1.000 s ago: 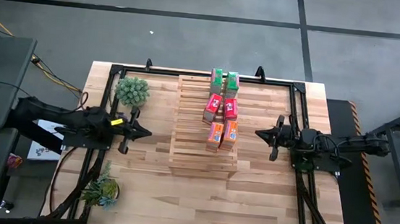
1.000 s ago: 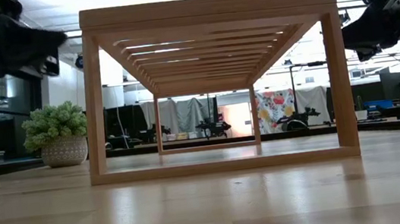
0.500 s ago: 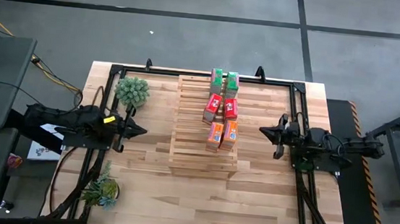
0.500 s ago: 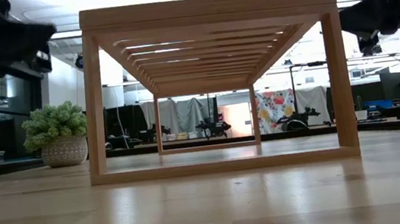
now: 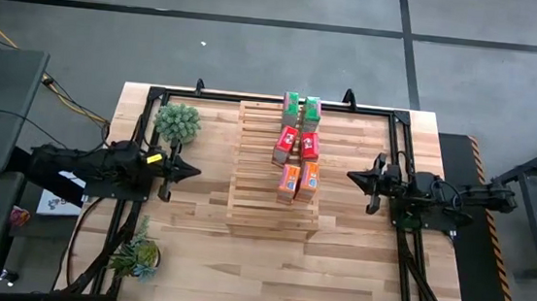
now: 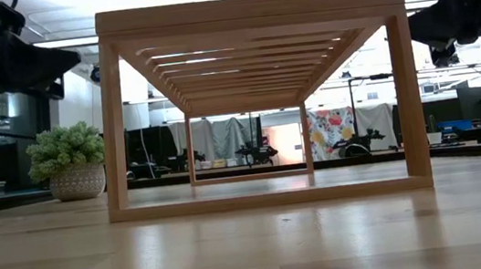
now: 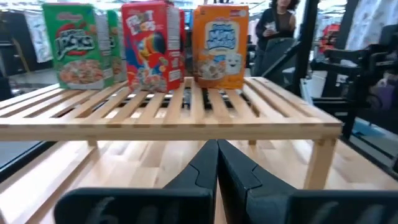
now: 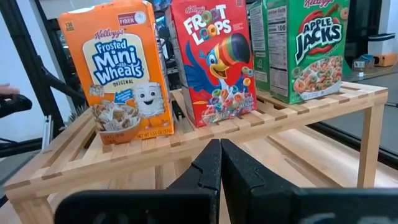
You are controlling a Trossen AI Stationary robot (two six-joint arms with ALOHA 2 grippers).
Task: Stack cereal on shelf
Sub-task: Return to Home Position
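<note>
The right gripper faces the left gripper across the large pale slatted wooden rack. Both are clear of it, fingers pressed together on nothing. Six small cardboard cereal boxes stand atop the rack in pairs: green, red-pink, orange.
</note>
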